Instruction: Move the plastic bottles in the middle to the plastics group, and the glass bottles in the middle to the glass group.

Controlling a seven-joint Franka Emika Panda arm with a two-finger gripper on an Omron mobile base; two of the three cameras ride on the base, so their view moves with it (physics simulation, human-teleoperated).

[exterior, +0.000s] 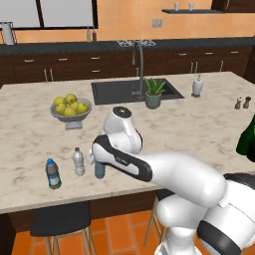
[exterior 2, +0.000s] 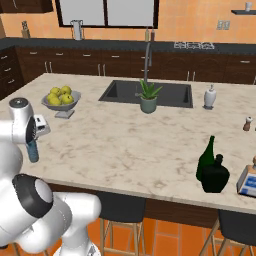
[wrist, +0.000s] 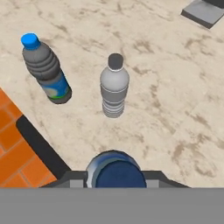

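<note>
Fingers [wrist: 114, 177] sit closed around the slim blue water bottle [exterior: 99, 171]; in the hand view I see its blue cap between the two dark tips, right at the bottom. From the left base view that bottle stands upright near the front edge of the tabletop [exterior: 199, 124], its base at or just above the marble, I cannot tell which. Just beside it stands the clear bottle [exterior: 78, 161], and beyond that the stouter blue-capped bottle with the blue and green label [exterior: 53, 174], both upright and apart from each other. From the right base view I see the held bottle hanging below the wrist at the far left.

Across the tabletop, near its front right, I see two dark green glass bottles [exterior 2: 212, 167] close together, one with a tall narrow neck, the other squatter. Farther back sit a bowl of yellow fruit [exterior: 70, 108], a potted plant [exterior: 154, 93] by the sink [exterior: 119, 92], a soap dispenser [exterior: 197, 85], and small shakers [exterior: 242, 103] to the right.
</note>
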